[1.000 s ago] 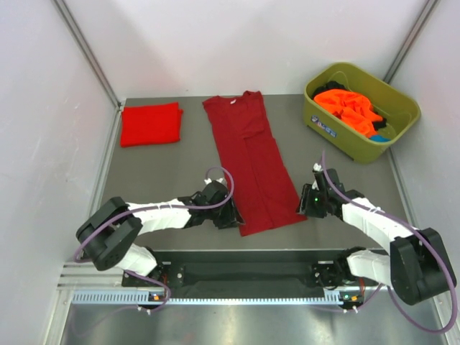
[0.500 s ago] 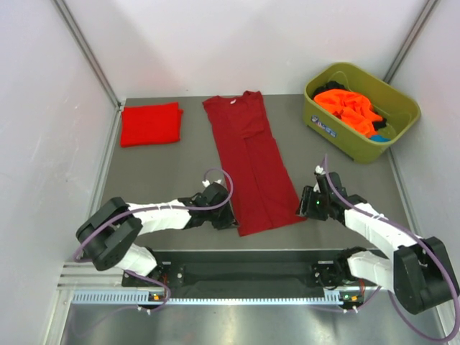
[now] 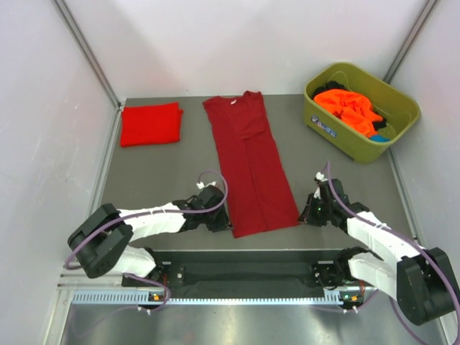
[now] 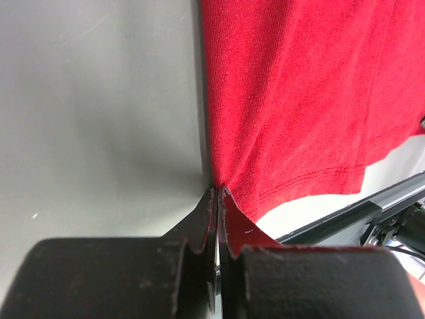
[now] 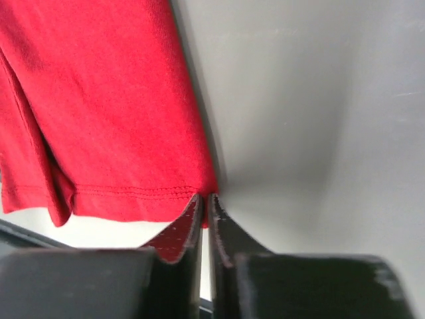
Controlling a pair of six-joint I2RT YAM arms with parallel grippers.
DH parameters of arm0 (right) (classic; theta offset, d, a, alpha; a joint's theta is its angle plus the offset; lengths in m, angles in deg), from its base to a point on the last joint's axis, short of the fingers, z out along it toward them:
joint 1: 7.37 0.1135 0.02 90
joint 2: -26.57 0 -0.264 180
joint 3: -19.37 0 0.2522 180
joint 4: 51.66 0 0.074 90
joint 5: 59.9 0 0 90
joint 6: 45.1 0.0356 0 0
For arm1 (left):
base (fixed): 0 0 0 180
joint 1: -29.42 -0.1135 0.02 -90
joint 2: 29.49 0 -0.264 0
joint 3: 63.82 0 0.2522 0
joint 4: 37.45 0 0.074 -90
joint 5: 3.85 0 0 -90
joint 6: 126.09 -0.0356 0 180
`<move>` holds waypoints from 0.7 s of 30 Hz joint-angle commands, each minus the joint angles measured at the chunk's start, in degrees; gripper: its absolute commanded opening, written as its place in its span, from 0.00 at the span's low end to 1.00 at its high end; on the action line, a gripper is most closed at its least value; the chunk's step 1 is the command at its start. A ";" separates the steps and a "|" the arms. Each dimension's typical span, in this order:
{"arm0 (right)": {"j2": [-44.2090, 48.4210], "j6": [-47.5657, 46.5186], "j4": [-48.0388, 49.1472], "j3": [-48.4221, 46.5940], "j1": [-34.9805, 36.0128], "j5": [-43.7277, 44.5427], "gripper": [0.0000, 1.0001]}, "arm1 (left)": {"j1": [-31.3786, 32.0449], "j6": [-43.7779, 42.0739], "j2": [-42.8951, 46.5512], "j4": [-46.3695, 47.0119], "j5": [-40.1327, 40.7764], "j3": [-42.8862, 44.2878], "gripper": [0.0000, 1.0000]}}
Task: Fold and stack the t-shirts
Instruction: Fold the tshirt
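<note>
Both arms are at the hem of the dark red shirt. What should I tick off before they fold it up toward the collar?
1. Left gripper shut on the left hem corner of the crimson t-shirt: ok.
2. Right gripper shut on the other hem corner: ok.
3. Shirt lies flat as a long strip, sleeves folded in: ok.
4. Path to the collar free; folded red t-shirt and olive-green tub sit apart at the sides: ok.
5. Every cloth layer caught in each pinch: cannot tell.
</note>
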 commanded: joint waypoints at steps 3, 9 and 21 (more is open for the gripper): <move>5.01 3.88 1.25 2.09 1.90 -2.28 0.00 | 0.04 -2.21 5.13 -8.59 1.72 -2.00 0.00; 11.34 12.40 -1.30 2.54 17.51 4.91 0.00 | -0.39 -4.23 13.04 -14.23 0.58 -3.41 0.00; 14.51 22.25 -3.33 3.59 31.27 13.64 0.00 | -0.39 -4.06 21.58 -24.08 3.30 -5.43 0.41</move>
